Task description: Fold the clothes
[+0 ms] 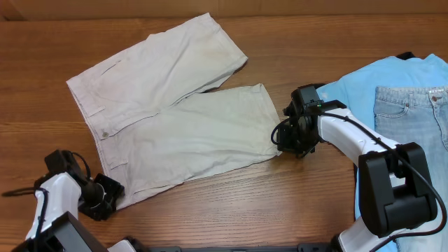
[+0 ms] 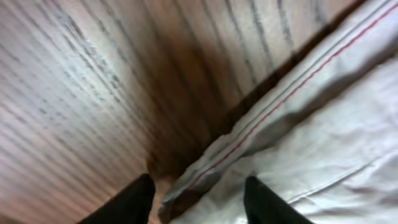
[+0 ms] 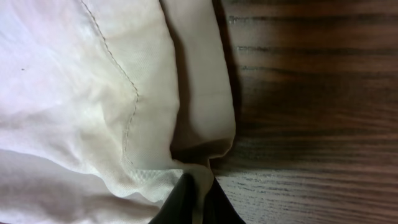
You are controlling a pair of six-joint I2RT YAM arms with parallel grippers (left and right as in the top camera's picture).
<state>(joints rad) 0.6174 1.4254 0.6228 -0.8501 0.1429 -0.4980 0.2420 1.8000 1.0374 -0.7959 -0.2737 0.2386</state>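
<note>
1 pr shorts (image 1: 168,119), 1 tee (image 1: 350,87), 1 pr jeans (image 1: 413,112), 2 arms (image 1: 343,129).

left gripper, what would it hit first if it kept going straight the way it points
Most likely the shorts: their edge lies ahead of the left gripper, between its fingers, though the blur leaves depth unclear.

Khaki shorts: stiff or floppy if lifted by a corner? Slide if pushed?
Likely floppy: the shorts lie flat with soft creases, and the hem bunches where the right end effector pinches it. Probably light: thin cloth. Pushed, they would likely wrinkle rather than slide on the wooden table.
</note>
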